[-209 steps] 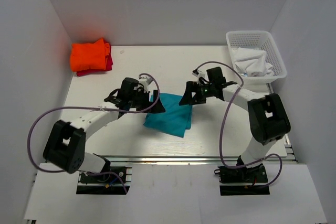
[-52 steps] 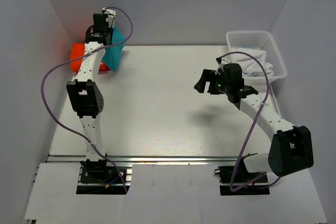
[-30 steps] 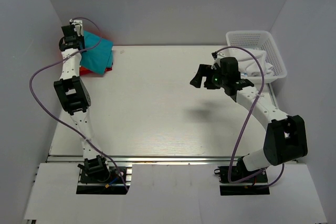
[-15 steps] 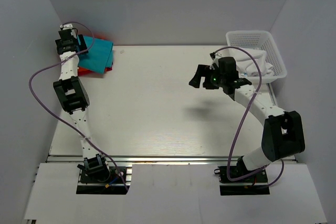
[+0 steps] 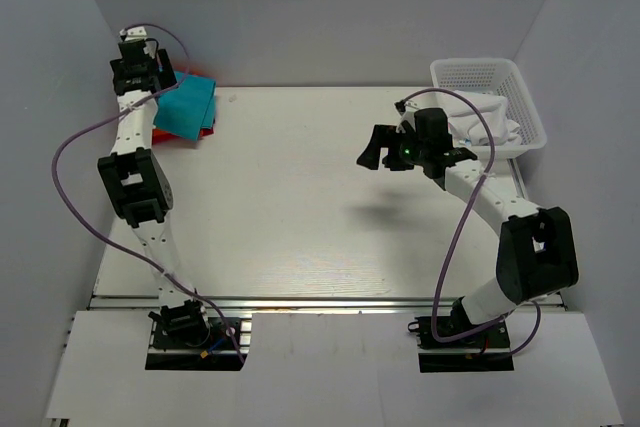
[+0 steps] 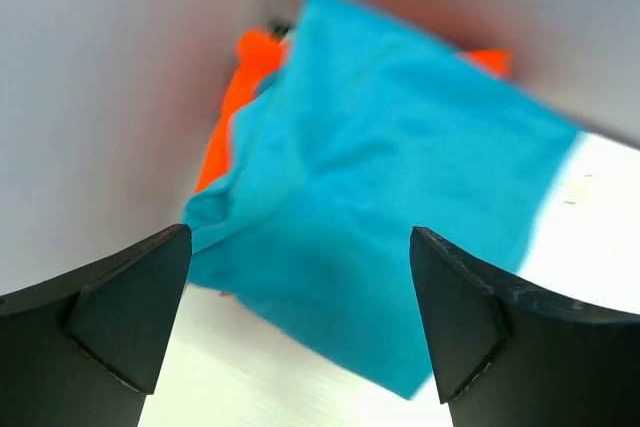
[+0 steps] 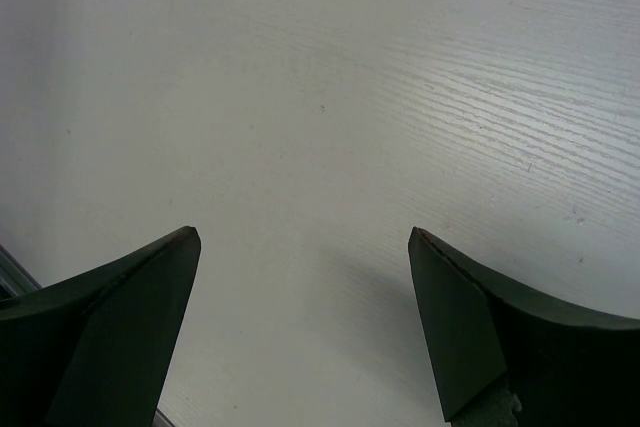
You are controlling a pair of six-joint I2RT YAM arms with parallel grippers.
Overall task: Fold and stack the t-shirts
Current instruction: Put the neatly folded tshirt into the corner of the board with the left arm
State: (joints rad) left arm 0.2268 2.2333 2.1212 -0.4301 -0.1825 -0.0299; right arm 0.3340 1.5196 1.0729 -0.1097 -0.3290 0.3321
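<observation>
Three t-shirts lie stacked at the far left corner of the tabletop [image 5: 300,217]: the folded teal-blue t-shirt [image 6: 400,217] on top, the orange t-shirt [image 6: 252,72] under it, and a red edge [image 5: 205,133] showing lowest. The left pincer [image 6: 300,247] hovers above the stack, wide open and empty. The right pincer [image 7: 305,242], also wide open and empty, hangs over the tabletop near a white basket [image 5: 440,72] holding white cloth [image 5: 480,125].

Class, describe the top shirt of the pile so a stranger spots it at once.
On the white table, look to the far left corner, where shirts are piled. The teal-blue t-shirt lies on top, the only blue one, over an orange t-shirt.
</observation>
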